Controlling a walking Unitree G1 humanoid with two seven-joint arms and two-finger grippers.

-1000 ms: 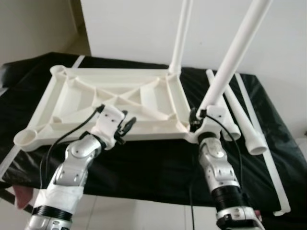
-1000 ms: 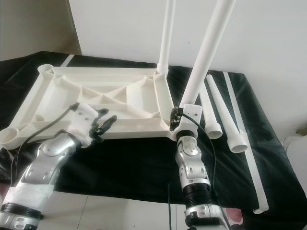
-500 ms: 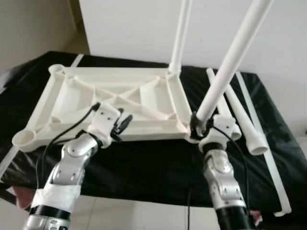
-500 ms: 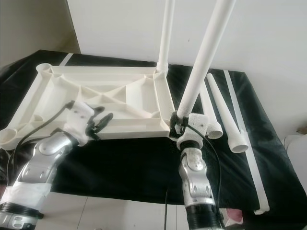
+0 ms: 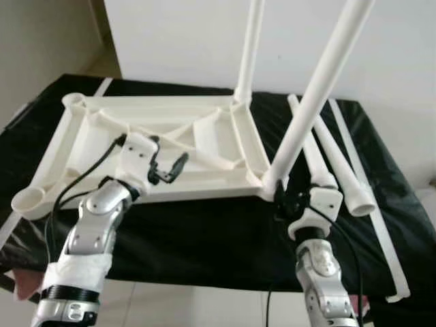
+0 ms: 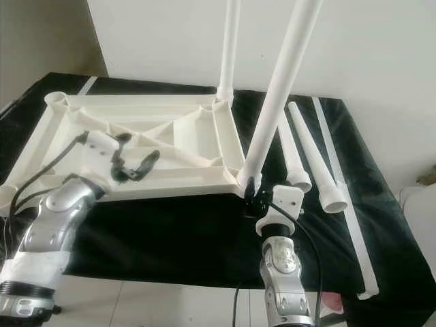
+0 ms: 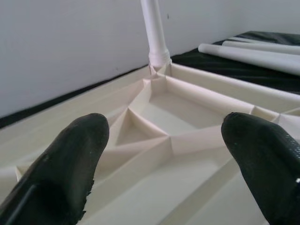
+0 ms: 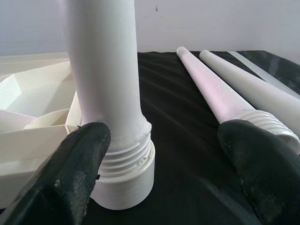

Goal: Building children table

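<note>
The white children's tabletop [image 5: 102, 133] lies upside down on a black-covered table. One white leg [image 5: 246, 51] stands in its far right corner socket. A second leg [image 5: 310, 102] leans up from the near right corner socket, its threaded base [image 8: 123, 164] close before my right gripper [image 5: 283, 199]. That gripper is open just in front of the base, its fingers [image 8: 70, 178] apart and off the leg. My left gripper [image 5: 170, 169] hovers open over the ribbed underside near the front rim, holding nothing.
Two loose white legs [image 5: 315, 153] [image 5: 346, 174] lie side by side on the black cloth [image 5: 204, 231] right of the tabletop, with a long white strip [image 5: 371, 211] beyond them. Open sockets [image 5: 27, 201] [image 5: 73, 101] sit at the left corners. A white wall stands behind.
My right gripper has drawn back from the near leg's base toward the table's front edge. My left gripper has lifted and moved slightly left over the tabletop.
</note>
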